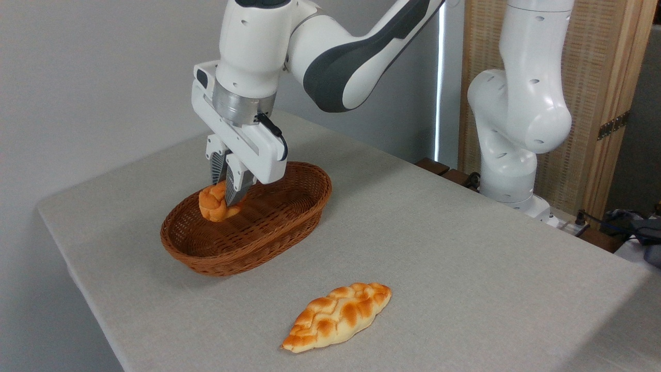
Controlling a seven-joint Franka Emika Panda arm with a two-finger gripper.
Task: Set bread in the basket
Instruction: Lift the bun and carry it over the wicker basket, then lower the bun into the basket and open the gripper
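The bread, a small round knotted bun with a golden-orange crust, is down inside the reddish-brown oval wicker basket, toward its back left part. My gripper points down at a slant into the basket, and its two fingers are shut on the bun from both sides. The near finger hides part of the bun. Whether the bun rests on the basket floor or hangs just above it is not clear.
A longer leaf-shaped braided loaf lies on the grey tablecloth in front of the basket, near the front edge. The arm's white base stands at the back right. The table's left edge runs close to the basket.
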